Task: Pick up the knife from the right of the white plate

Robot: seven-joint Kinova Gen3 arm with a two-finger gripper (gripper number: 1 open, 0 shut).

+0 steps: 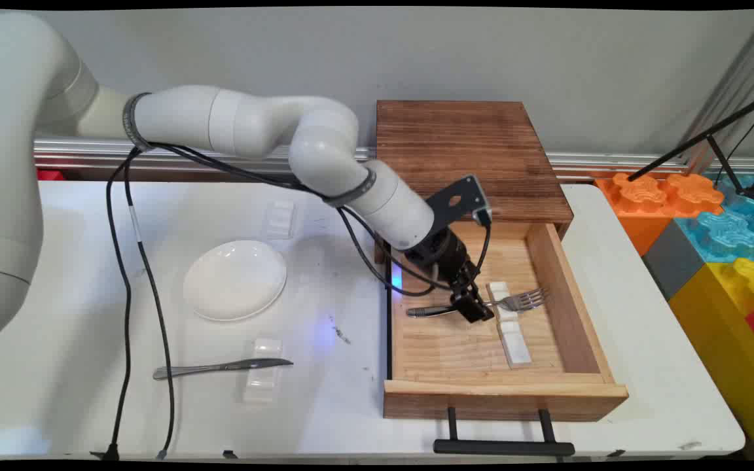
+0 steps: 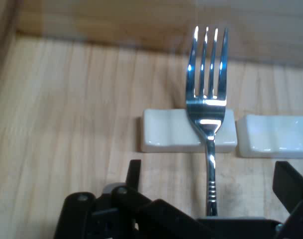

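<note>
My gripper reaches down into the open wooden drawer. A silver fork lies there with its neck across a white cutlery rest. In the main view the fork points its tines at the drawer's right wall, and its handle runs left under the gripper. In the hand view the gripper is open. One finger stands on each side of the fork's handle, well apart from it. A second white rest lies beside the first.
The drawer belongs to a dark wooden cabinet and has a black handle at the table's near edge. Left of it are a white plate, a knife on a clear rest, and another clear rest. Coloured blocks stand at right.
</note>
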